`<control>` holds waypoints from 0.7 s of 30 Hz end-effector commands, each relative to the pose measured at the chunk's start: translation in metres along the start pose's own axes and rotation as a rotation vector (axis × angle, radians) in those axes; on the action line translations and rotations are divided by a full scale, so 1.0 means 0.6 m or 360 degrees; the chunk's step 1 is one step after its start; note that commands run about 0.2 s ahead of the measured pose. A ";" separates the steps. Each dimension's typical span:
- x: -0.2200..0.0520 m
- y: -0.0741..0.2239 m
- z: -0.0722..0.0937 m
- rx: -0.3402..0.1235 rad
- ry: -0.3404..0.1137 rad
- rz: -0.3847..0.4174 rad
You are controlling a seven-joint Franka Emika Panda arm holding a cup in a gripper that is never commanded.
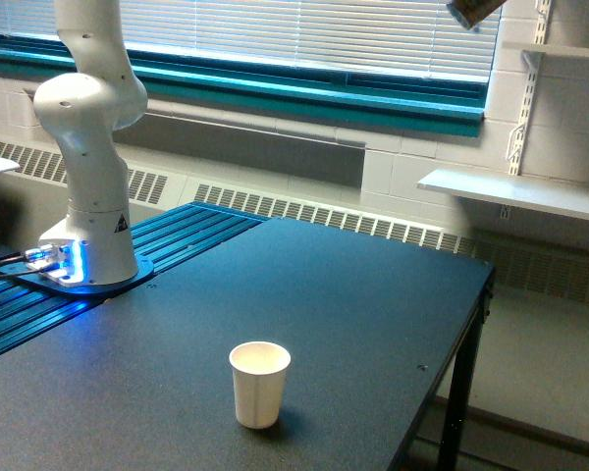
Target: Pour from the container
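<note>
Pouring hasn't started as far as I can see: the container [474,10] is barely poking in at the top edge, way above the 1 paper cup [259,383] standing on the table [373,294], gripper out of shot so can't tell its grip.

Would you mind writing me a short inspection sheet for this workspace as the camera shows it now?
Surface: dark table, flat, with a blue ribbed panel along its far left side.
Job's things: container only partly visible at the top edge, brownish, high above the table; paper cup stands upright near the front edge and looks empty.
Clutter: nothing seen.
Grippers: not in view; only the arm's white base column shows.
Cables: dark cables plug in at the lit base.
Surroundings: window blinds, a wall radiator grille, white wall shelves.
</note>
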State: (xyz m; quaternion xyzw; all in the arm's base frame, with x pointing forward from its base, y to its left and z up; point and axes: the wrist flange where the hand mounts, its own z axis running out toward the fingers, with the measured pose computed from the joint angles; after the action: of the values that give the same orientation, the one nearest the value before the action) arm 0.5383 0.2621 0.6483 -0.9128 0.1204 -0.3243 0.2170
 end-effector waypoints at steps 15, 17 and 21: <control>0.140 0.208 -0.039 -0.0159 0.0220 0.0295; 0.145 0.229 -0.045 -0.0176 0.0232 0.0304; 0.154 0.278 -0.056 -0.0230 0.0279 0.0362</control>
State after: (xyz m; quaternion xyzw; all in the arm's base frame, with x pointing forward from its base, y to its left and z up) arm 0.5798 0.1065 0.6354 -0.8859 0.2463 -0.3473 0.1840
